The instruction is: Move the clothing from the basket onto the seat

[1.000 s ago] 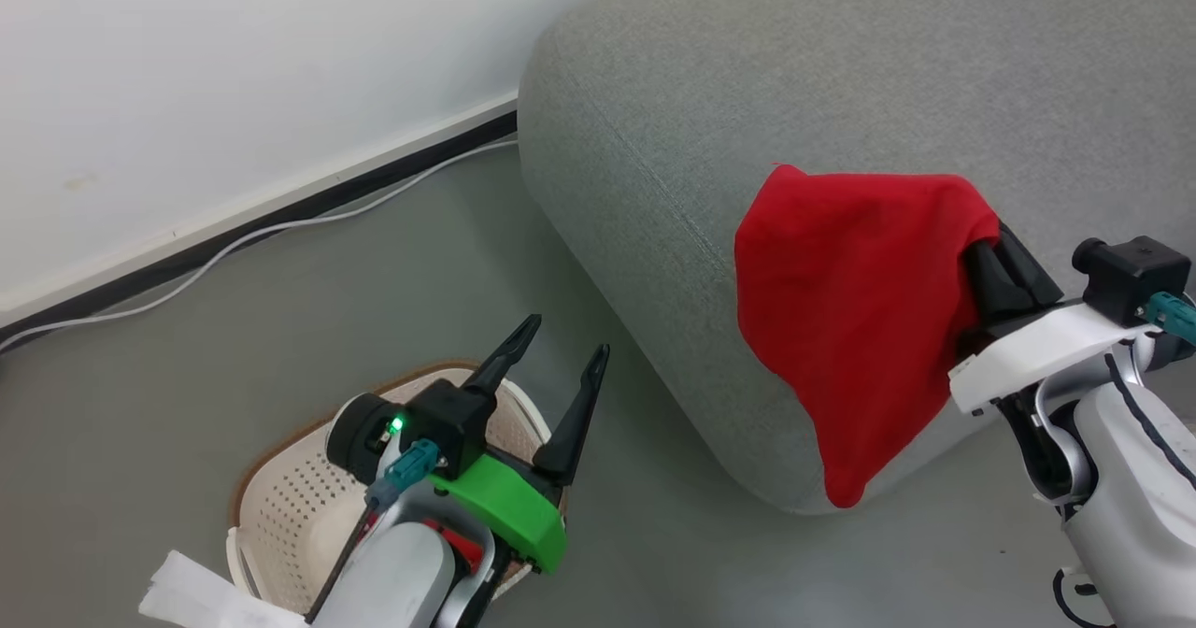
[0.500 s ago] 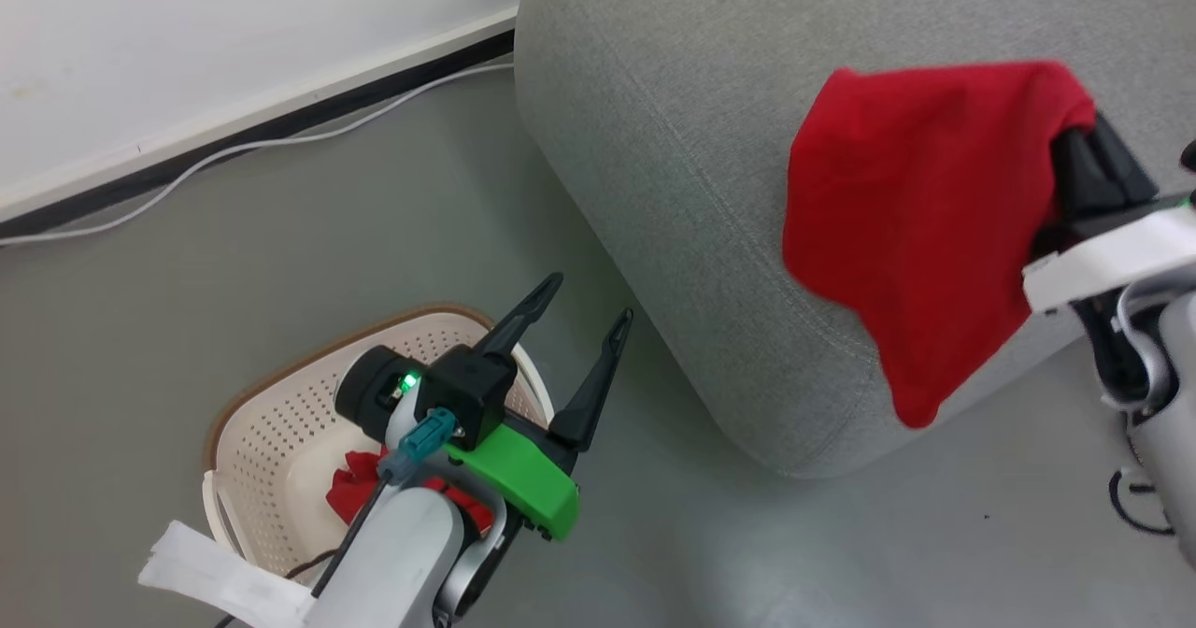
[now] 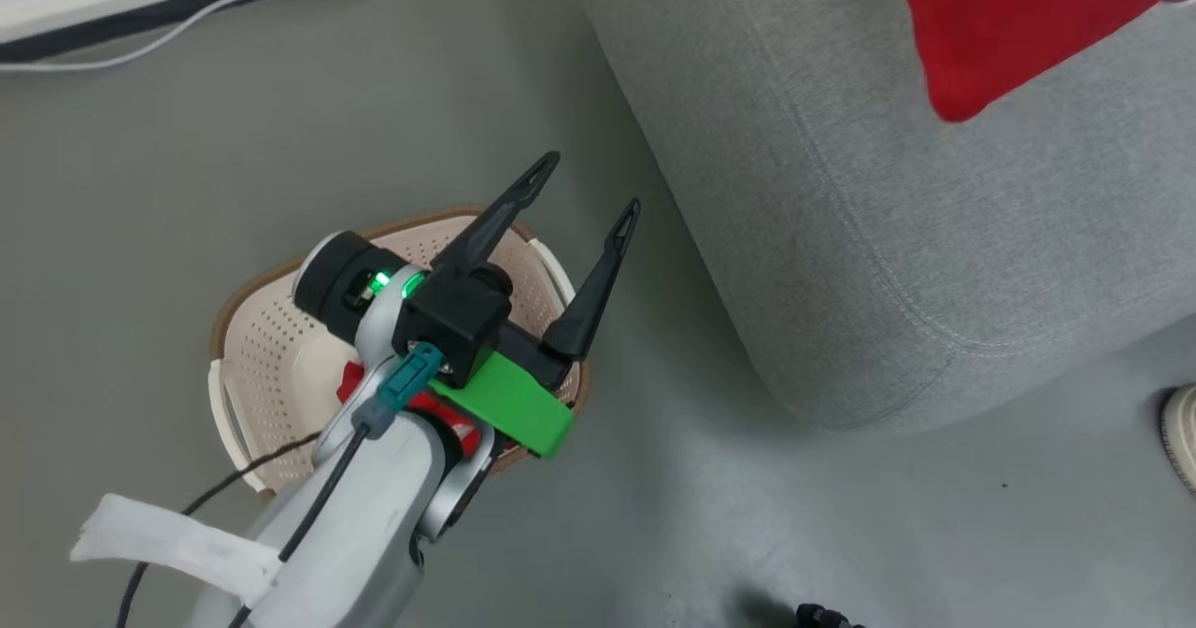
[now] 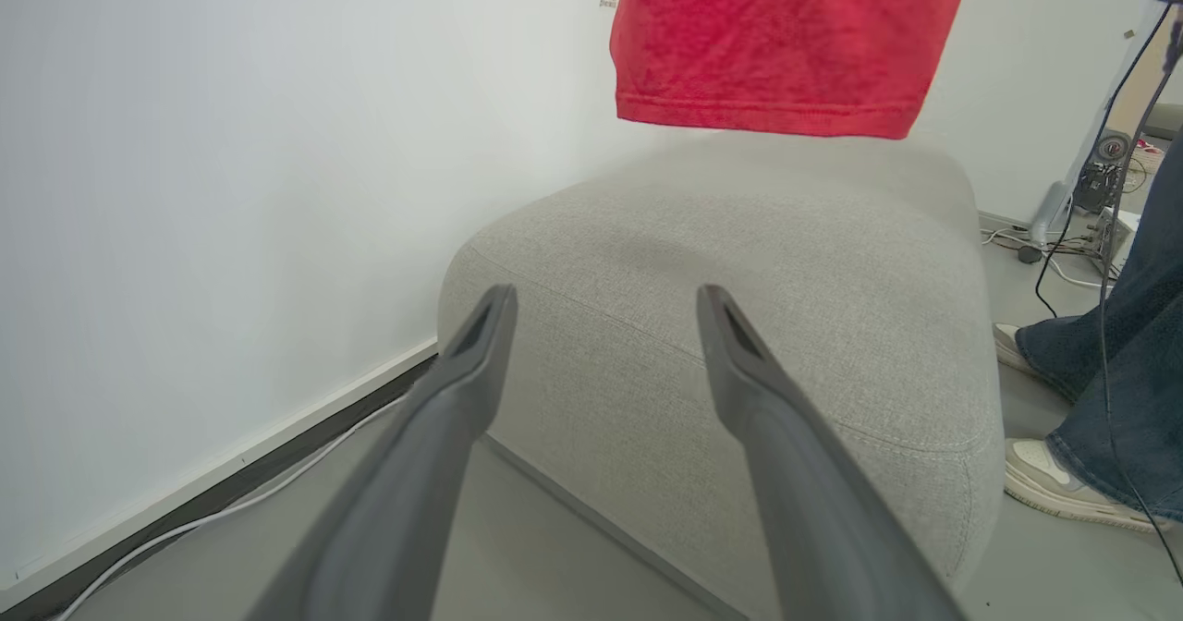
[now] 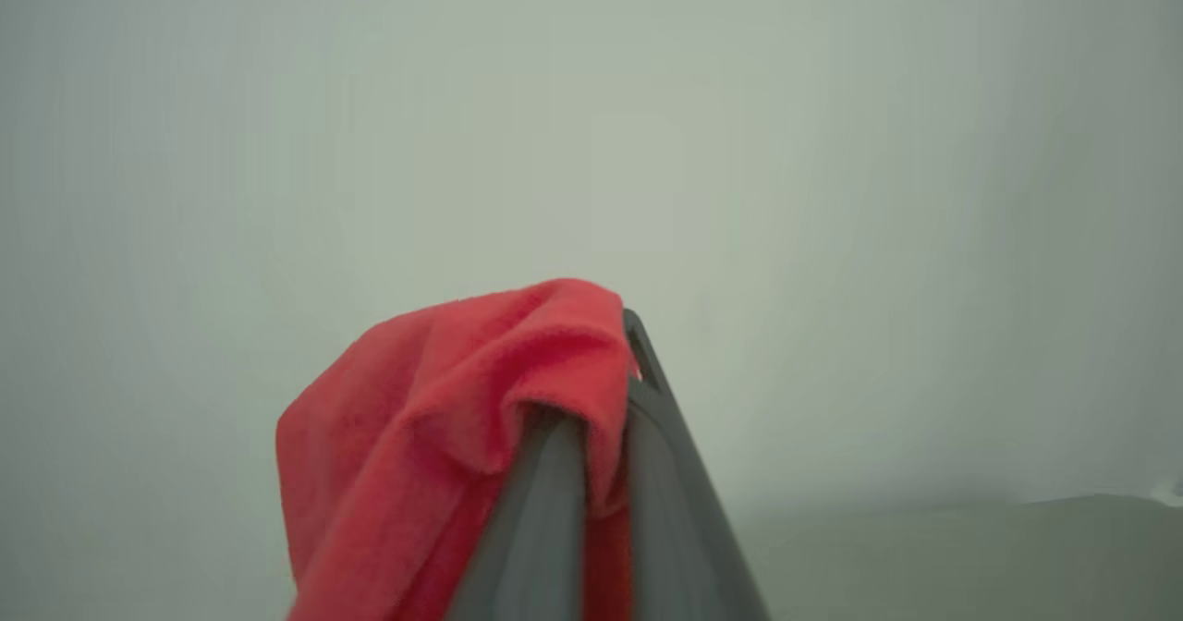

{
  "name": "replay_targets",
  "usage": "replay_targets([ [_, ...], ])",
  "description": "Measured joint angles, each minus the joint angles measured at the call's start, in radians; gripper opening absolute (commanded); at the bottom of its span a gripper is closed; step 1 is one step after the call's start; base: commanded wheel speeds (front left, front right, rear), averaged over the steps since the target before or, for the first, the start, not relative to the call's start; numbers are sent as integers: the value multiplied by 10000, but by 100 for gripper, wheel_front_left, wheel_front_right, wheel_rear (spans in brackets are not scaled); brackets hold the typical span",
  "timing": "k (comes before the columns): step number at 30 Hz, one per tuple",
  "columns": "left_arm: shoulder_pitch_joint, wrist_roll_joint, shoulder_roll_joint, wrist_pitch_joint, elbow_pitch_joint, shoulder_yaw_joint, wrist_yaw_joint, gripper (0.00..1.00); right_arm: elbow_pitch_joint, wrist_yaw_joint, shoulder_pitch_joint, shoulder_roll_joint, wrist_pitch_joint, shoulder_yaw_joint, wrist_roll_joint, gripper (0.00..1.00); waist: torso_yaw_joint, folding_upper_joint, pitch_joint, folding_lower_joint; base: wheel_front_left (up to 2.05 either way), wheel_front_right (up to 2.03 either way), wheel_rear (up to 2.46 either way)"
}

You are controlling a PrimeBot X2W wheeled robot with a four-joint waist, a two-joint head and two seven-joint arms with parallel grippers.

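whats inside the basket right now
A bit of red clothing lies in the basket. The left arm and open left hand hang over the middle, covering most of the garment and floor, so nothing more can be told.

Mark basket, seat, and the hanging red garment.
basket [image 3: 266,366], head view, perforated left wall.
seat [image 3: 841,235], head view, bare grey side.
red garment [image 4: 786,39], left wrist view, middle of the hanging cloth.
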Motion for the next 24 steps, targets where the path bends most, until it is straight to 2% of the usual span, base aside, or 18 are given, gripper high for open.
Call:
replay_targets([
  [7, -460, 387, 284, 313, -740, 171, 100, 100, 723, -301, -1598, -516, 219, -849, 102, 0, 561, 0, 1088, 1, 0, 0, 0],
  [14, -534, 456, 489, 412, -1083, 238, 100, 100, 2027, -725, -1772, -1185, 314, -1615, 288, 0, 1053, 0, 1948, 1, 0, 0, 0],
  [17, -540, 466, 617, 479, -1210, 265, 100, 100, 2445, -786, -1774, -1444, 313, -1547, 96, 0, 1228, 0, 2261, 1, 0, 0, 0],
  [21, -540, 472, 652, 617, -1319, 222, 98, 100, 2964, -884, -1771, -1421, 286, -1582, 63, 0, 1383, 0, 2616, 1, 0, 0, 0],
  [24, -540, 485, 685, 637, -1346, 159, 86, 100, 3415, -966, -1728, -1049, 130, -1538, 98, 0, 1436, 0, 2828, 1, 0, 0, 0],
])
